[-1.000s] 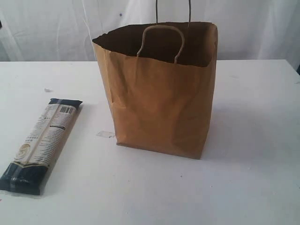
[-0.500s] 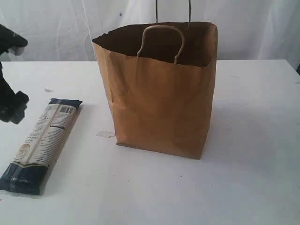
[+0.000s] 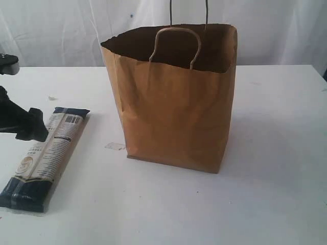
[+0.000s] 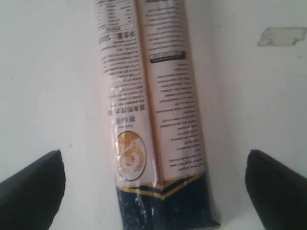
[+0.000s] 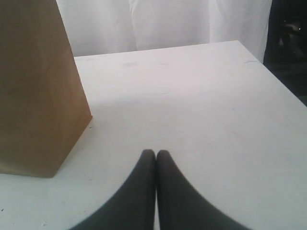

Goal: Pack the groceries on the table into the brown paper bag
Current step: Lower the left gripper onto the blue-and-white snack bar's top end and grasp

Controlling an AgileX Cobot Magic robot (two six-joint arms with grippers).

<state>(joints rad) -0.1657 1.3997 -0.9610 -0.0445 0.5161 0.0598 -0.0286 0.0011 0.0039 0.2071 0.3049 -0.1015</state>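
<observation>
Brown paper bag (image 3: pixel 173 107): creased kraft, rectangular, upright on white table (image 3: pixel 276 194) (twisted loop handles).
Long white-and-navy packet (image 3: pixel 46 158): glossy, flat, left of bag.
Left gripper (image 4: pixel 154 153): spread wide over packet.
Right gripper (image 5: pixel 156 155): pressed together, empty.

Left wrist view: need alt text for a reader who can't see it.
A long white-and-navy packet lies flat on the white table, seen from above. The open left gripper straddles the packet near its navy end, with bare table showing between it and the packet on both sides.
</observation>
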